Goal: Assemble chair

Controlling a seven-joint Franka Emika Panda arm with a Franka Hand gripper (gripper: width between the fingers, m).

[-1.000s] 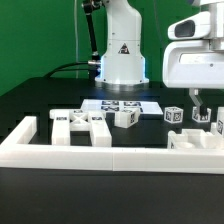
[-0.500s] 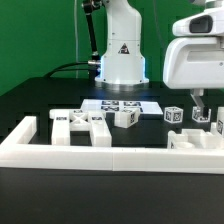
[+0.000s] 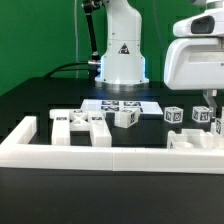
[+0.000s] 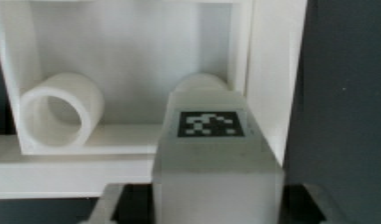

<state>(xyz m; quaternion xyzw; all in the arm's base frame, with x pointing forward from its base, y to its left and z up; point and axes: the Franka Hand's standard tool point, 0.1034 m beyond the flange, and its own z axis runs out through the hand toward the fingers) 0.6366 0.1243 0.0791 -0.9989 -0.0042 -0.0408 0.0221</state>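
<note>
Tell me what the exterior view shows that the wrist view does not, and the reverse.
Only the exterior view: the robot base, the marker board, the flat tagged chair panel and loose tagged blocks. Only the wrist view: the look straight down into a white ring-shaped part. Both: that part, the tagged chair piece at the gripper, and the white border frame.

The exterior view sits low and fairly near, just outside the white border frame (image 3: 100, 152). It faces across the black table (image 3: 30, 105) toward the robot base (image 3: 122, 55) and a green backdrop (image 3: 35, 35). The wrist view looks very closely along the gripper (image 3: 211, 103) onto a tagged chair piece (image 4: 213, 150). Both views share the spot under the gripper, at the exterior view's right edge.
</note>
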